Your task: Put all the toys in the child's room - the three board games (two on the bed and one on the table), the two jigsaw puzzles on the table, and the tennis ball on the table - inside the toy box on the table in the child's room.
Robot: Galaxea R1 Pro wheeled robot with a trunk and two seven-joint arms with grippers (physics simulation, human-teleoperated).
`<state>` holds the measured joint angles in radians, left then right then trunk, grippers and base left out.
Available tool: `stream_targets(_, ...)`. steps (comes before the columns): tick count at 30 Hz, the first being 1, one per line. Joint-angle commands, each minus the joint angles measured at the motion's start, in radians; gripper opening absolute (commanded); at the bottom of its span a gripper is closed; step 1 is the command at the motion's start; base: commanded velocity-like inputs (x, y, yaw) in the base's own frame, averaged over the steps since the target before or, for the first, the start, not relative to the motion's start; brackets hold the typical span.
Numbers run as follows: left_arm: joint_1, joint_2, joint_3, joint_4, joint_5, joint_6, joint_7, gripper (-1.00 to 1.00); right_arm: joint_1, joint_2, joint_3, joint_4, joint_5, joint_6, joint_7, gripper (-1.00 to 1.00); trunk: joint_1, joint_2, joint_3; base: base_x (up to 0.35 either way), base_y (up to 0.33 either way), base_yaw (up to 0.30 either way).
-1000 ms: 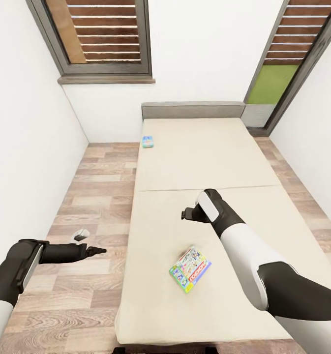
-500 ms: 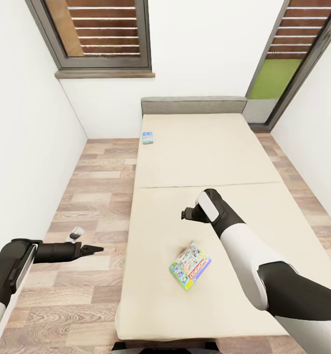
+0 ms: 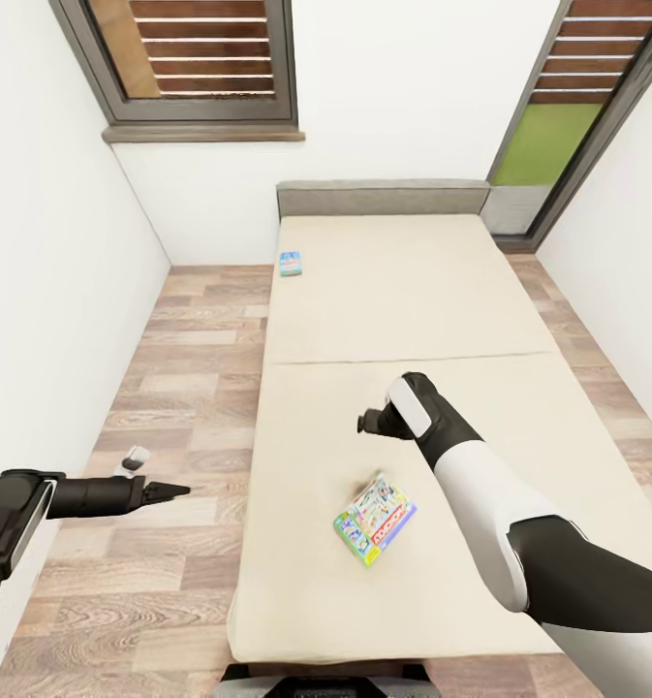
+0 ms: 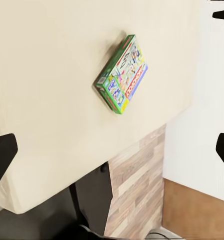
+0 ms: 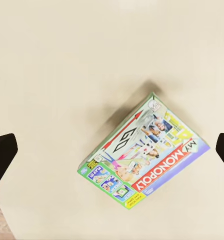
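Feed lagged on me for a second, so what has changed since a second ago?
The left gripper slid further left in the head view. The camera shifted too. The right gripper stayed open above the bed, and both board games lie untouched.

The left gripper (image 4: pixel 112 145) has its two dark fingertips (image 4: pixel 2 152) spread wide. Ahead of it, between them, the Monopoly box (image 4: pixel 121 74) lies flat on the beige mattress (image 4: pixel 47 60). Wood-plank floor (image 4: pixel 139 185) shows past the mattress's edge.

Monopoly box (image 3: pixel 375 519) and small blue box (image 3: pixel 290 263) lie flat on bed (image 3: pixel 413 291).
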<state>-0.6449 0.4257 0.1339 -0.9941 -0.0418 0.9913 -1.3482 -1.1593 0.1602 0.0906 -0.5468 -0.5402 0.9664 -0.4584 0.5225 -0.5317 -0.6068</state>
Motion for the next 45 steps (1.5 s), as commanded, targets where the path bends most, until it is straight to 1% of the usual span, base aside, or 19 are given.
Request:
stream_targets(1,-0.001,0.003,0.001,0.0,-0.004,0.01,-0.017,1.0,-0.001,-0.001,0.004,-0.001,-0.011,0.002,-0.009,1.0,0.0,-0.001,-0.003,0.0,0.0,0.0)
stream_targets(3,-0.001,0.008,0.001,0.0,-0.005,0.01,-0.04,1.0,0.0,-0.001,0.004,-0.001,-0.011,0.001,-0.009,1.0,0.0,-0.001,-0.006,0.0,0.0,0.0)
stream_targets(4,-0.001,0.013,0.001,0.0,-0.006,0.01,-0.065,1.0,0.0,-0.001,0.004,-0.001,-0.011,0.0,-0.009,1.0,0.0,-0.001,-0.008,0.0,0.0,0.0)
stream_targets(7,-0.001,0.021,0.001,0.0,-0.007,0.01,-0.109,1.0,0.0,-0.001,0.004,-0.001,-0.011,-0.001,-0.009,1.0,0.0,-0.001,-0.013,0.0,0.0,0.0)
stream_targets(13,-0.001,0.026,0.001,0.0,-0.007,0.009,-0.138,1.0,0.0,-0.001,0.005,-0.001,-0.009,0.0,-0.009,1.0,0.0,-0.001,-0.023,0.0,0.0,0.0)
stream_targets(24,-0.001,0.032,0.001,0.0,-0.006,0.009,-0.146,1.0,-0.002,-0.001,0.003,-0.001,-0.008,0.004,-0.009,1.0,0.0,-0.001,-0.041,0.0,0.0,0.0)
stream_targets(45,-0.001,0.033,0.001,0.0,-0.006,0.01,-0.147,1.0,-0.023,-0.008,0.001,-0.01,-0.006,0.009,-0.009,1.0,0.0,-0.001,-0.075,0.0,0.0,0.0)
